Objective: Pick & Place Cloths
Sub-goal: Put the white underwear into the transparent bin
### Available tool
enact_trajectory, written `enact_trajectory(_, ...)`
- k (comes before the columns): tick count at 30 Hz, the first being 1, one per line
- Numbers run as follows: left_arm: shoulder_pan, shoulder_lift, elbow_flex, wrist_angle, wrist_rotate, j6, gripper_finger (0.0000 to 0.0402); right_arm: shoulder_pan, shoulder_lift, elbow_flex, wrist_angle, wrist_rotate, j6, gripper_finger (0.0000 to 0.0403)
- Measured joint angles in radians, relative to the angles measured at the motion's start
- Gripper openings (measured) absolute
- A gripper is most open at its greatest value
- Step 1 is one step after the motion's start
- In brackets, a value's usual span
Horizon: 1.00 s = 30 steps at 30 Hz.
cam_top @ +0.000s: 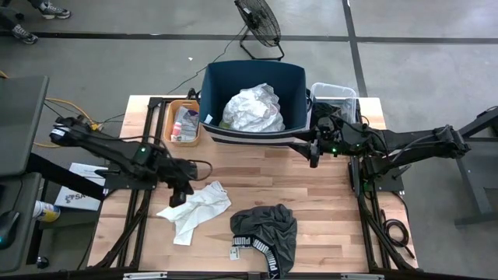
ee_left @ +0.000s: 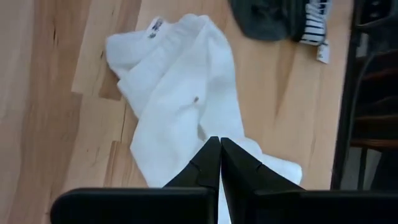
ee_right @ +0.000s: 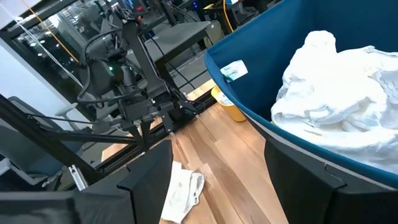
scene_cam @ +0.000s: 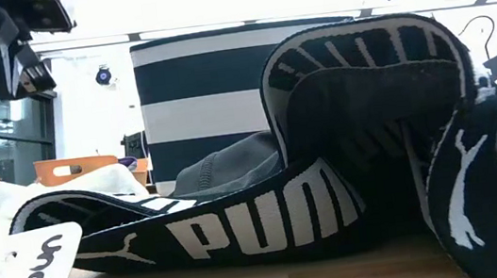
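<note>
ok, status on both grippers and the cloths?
Left gripper shut, empty, over white cloth. Right gripper open beside navy bin. Grey shorts on table. Nothing blocking.

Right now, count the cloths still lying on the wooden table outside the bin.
2. A thin white garment lies on the table near the left gripper. Dark grey shorts with a lettered waistband lie beside it, toward the table's front edge. Others may be hidden.

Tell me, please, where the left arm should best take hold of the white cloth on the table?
Probably from straight above, at the bunched, raised end of the white cloth farthest from the left hand. That end is thickest with folds; the near tail lies thin and flat on the wooden table.
</note>
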Motion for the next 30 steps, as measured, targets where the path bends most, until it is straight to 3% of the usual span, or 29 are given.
enact_trajectory(5,0.000,0.041,0.000,0.004,0.001,-0.035,0.0037,0.000,0.000,0.000,-0.008,-0.013,0.000,0.0247)
enact_trajectory(13,-0.009,0.099,0.000,0.008,0.044,0.002,0.0177,0.000,0.000,0.000,-0.056,-0.028,0.004,0.0247)
enact_trajectory(17,-0.049,0.147,0.000,0.007,0.040,0.052,0.0224,0.000,0.000,0.000,-0.056,-0.039,0.003,0.0247)
enact_trajectory(30,-0.139,0.322,-0.001,0.017,-0.121,0.071,0.0239,0.000,0.000,0.000,-0.059,-0.038,0.001,0.0247)
